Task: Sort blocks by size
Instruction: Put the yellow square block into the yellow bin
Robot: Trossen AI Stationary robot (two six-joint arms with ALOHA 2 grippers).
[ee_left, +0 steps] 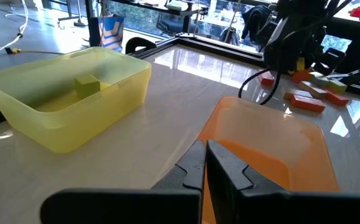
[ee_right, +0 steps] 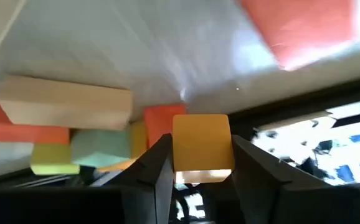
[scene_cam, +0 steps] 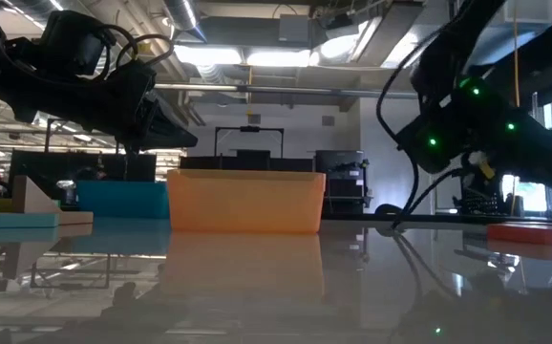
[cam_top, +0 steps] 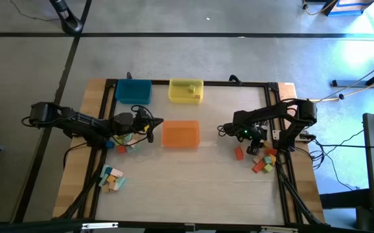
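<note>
- Closest to the lens in the right wrist view, a yellow-orange block sat squarely between the fingers of the right gripper, whose jaws flanked it on both sides; whether they had fully clamped it could not be told.
- Behind that block lay the unsorted heap on the right of the surface: a long natural-wood block, a red one, a pale green one and a small yellow one, with a lone red block just apart from the pile.
- Over on the left, the left gripper hung with its jaws pressed shut and empty, near the rim of the orange tray.
- Two blocks rested inside the yellow tray, the only sorted pieces visible.
- Neither the orange tray nor the blue tray showed any block inside, as far as the views allowed.
- A second loose cluster of blocks waited near the front left of the surface, and a few more lay beneath the left arm.
- By this reckoning the sorting had barely begun, with nearly every block still to be placed.
</note>
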